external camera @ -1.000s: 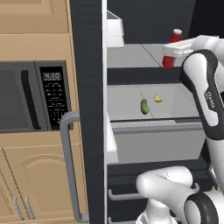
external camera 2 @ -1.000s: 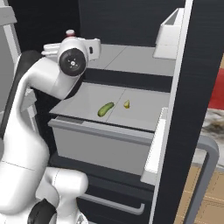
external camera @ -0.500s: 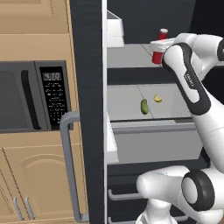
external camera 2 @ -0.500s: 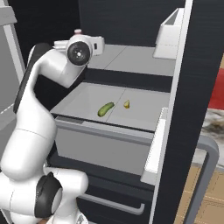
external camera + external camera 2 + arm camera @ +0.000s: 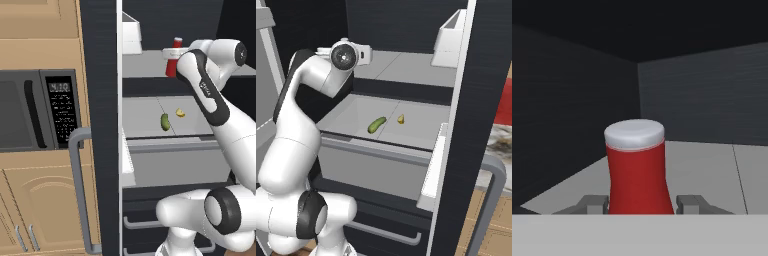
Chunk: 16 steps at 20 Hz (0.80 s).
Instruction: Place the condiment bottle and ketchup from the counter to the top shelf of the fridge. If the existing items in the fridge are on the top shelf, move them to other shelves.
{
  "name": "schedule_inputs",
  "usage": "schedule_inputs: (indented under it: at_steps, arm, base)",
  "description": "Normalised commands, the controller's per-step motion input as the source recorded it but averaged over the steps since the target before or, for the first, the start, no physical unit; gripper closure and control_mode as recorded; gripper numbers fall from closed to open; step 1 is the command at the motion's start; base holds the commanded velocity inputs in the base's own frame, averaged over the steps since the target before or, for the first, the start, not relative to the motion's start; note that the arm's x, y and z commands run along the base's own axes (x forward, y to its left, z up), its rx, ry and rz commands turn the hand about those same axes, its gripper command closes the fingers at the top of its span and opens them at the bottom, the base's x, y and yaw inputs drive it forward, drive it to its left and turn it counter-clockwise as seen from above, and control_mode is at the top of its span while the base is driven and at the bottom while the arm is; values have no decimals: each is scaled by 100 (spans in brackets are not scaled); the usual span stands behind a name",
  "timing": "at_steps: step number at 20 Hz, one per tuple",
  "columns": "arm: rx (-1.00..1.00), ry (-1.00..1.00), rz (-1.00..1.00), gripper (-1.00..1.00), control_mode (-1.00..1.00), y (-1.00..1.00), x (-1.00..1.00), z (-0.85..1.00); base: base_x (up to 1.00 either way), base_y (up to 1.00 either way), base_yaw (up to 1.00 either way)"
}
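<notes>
ketchup [image 5: 637, 167]: red bottle w/ white cap, upright between my fingers [image 5: 592, 204] in the hand view; in the left base view its cap & red body show over the top shelf [image 5: 145, 65], right of centre, beside my wrist.

gripper [image 5: 641, 204]: narrowed to bottle width, one fingertip each side of the red body, pinching the ketchup. No gap visible between pads & bottle.

what changed: a sec ago the bottle and my hand were further right, nearer the fridge's open side; half a sec ago further in; now deeper & more leftward over the top shelf. My forearm has swung round w/ it. Grip width unchanged through this.

fridge [image 5: 100, 100]: door open, dark interior, back corner of the cavity visible behind the bottle in the hand view.

existing items: green pickle [image 5: 376, 124] & yellow wedge [image 5: 401, 119] lie near each other on the shelf below, not on the top one. Haven't shifted.

meaning for task: bottle's now over the target shelf; looks like the carry goes on further left over it, bottle still held, I reckon. Can't tell if the base touches the panel yet. Since pickle & wedge aren't up top, no relocating seems needed.

condiment bottle: not dealt with here; prob. 2nd trip.

risk: tall bottle, could tip if I release before it's seated.
</notes>
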Motion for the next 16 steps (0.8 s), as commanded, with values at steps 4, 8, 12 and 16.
schedule_inputs:
  at_steps: [4,8,12,16]
  arm:
    - [0,-2,0,100,-100,20,69,-17]
    - [0,-3,0,100,-100,31,69,-19]
    - [0,0,0,100,-100,17,61,-25]
    - [0,0,0,100,-100,0,63,-33]
  base:
    - [0,0,0]
    - [0,0,0]
    - [0,0,0]
    - [0,0,0]
